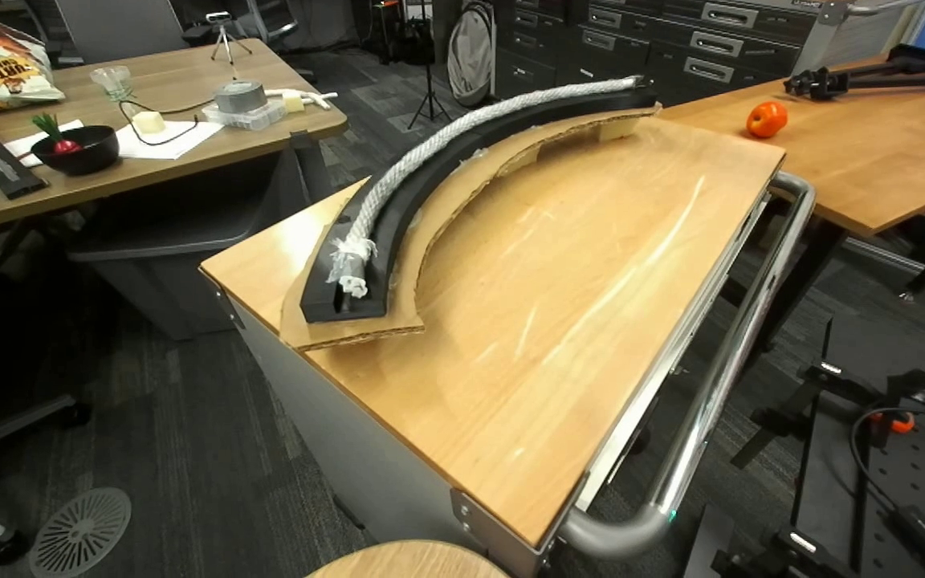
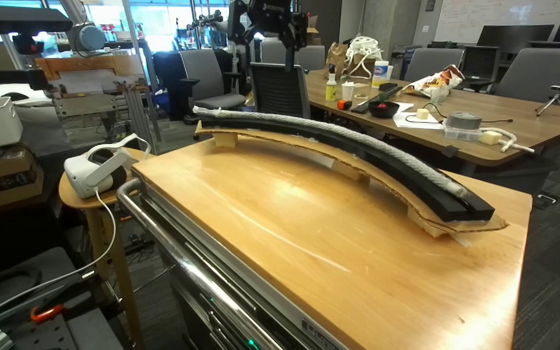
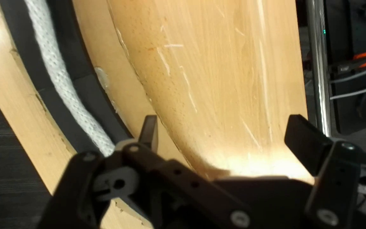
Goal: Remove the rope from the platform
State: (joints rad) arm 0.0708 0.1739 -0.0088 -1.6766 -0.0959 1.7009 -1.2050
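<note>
The braided grey-white rope (image 3: 57, 71) lies lengthwise on the arc-shaped black track (image 3: 94, 98), following its curve. In both exterior views the rope end nearer the camera stops short of the track's end. The track sits on a cardboard base (image 3: 125, 89), held off the wooden cart top (image 1: 583, 273) by blocks (image 2: 225, 141); its inner edge projects past the track. In an exterior view a base corner (image 1: 297, 332) meets the line of the cart top's edge; overhang cannot be determined. A broad stretch of cart top separates the base from the tubular metal handle (image 1: 715, 401). The gripper (image 3: 224, 130), fingers widely parted, holds nothing and hangs higher than the rope, apart from it.
</note>
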